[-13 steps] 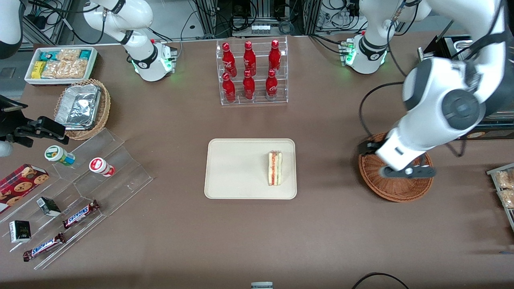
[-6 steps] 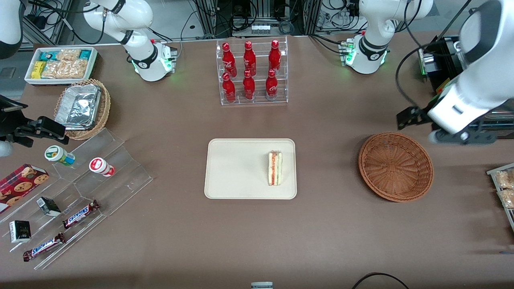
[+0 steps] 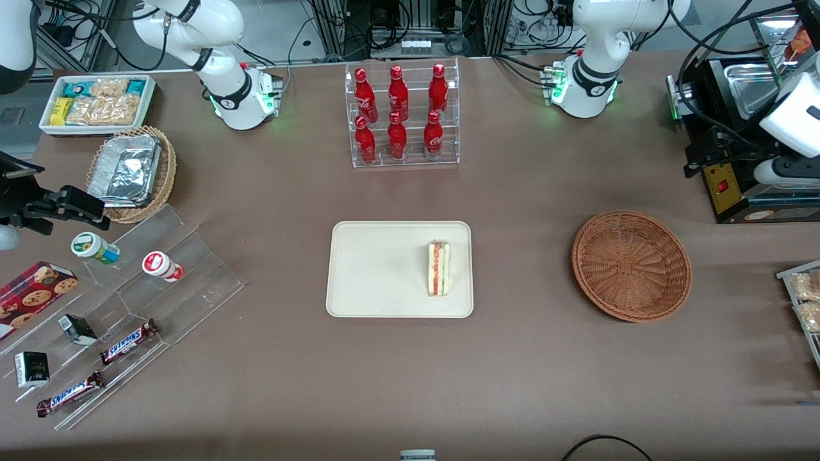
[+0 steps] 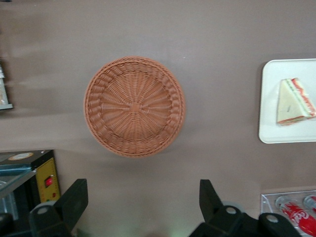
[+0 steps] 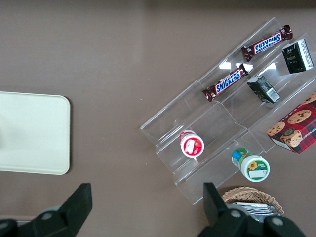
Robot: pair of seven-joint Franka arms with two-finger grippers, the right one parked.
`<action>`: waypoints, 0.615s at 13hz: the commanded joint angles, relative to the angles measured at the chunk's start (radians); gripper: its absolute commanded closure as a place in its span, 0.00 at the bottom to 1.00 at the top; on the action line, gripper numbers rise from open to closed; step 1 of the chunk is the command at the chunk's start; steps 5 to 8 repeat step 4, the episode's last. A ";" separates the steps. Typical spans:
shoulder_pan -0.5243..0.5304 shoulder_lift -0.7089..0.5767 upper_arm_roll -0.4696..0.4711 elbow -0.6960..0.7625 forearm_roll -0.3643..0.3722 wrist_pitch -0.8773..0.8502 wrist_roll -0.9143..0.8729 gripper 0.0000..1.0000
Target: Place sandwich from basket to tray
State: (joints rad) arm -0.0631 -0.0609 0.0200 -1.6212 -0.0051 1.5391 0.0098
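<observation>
1. Overhead, the working arm is raised and pulled back to its own end of the table; only a white link and dark wrist show at the front view's edge, above a black appliance point(image 3: 737, 141) w/ a yellow panel.
2. Gripper point(image 4: 143, 207) hangs high over bare tabletop, near the basket and the black appliance; its two black fingers point(image 4: 74, 197) stand wide apart w/ nothing between them.
3. Basket point(image 3: 631, 266): round, shallow, reddish-brown wicker, spokes radiating from a small centre knot, coiled rim. Nothing in it. Sits near the working arm's end of the table.
4. Tray point(image 3: 378, 269): flat, smooth, cream-beige rectangle w/ rounded corners and low rim, at mid-table.
5. Sandwich point(image 3: 439, 267): pale white bread wedge lying on the tray, close to the tray edge nearest the basket; cut edge shows red-orange and green stripes. In the wrist view it reads as a triangle.
6. Table point(image 3: 512, 371): matte brown surface.
7. Clear acrylic rack point(image 3: 402, 115) of six red bottles stands farther from the front camera than the tray.
</observation>
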 commanded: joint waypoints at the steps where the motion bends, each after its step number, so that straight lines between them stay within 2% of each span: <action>1: 0.011 0.009 -0.020 -0.009 0.027 -0.007 0.004 0.00; 8: 0.029 0.007 -0.021 -0.011 0.025 -0.031 0.018 0.00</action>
